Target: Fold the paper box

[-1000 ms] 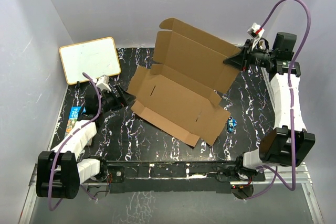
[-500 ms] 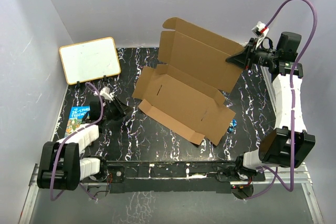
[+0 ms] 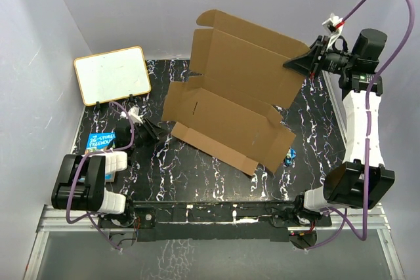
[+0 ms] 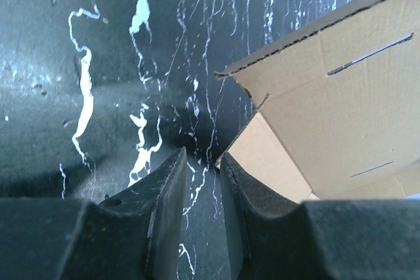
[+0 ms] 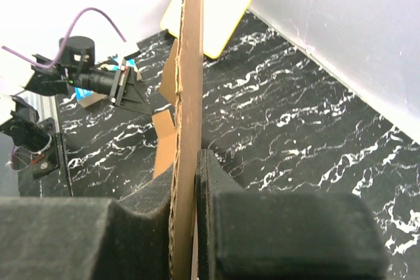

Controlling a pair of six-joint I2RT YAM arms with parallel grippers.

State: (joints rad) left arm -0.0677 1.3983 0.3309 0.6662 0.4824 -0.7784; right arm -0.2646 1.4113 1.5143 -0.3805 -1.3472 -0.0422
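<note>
Listing one paper box (image 3: 226, 116): we clamp its raised panel in our right end effector (image 5: 189, 172); our left end effector (image 4: 202, 159), narrowly apart, empty, box corner just ahead.

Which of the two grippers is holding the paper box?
The right gripper, shut on the raised panel of the paper box; the left gripper holds nothing.

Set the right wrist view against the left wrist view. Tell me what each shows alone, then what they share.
Right wrist only: the right gripper clamped on a raised panel of the paper box, the left arm and the white board. Left wrist only: the left gripper, fingers narrowly apart and empty, beside a flap corner; slots in the cardboard. Both: the box and the black marbled table.
</note>
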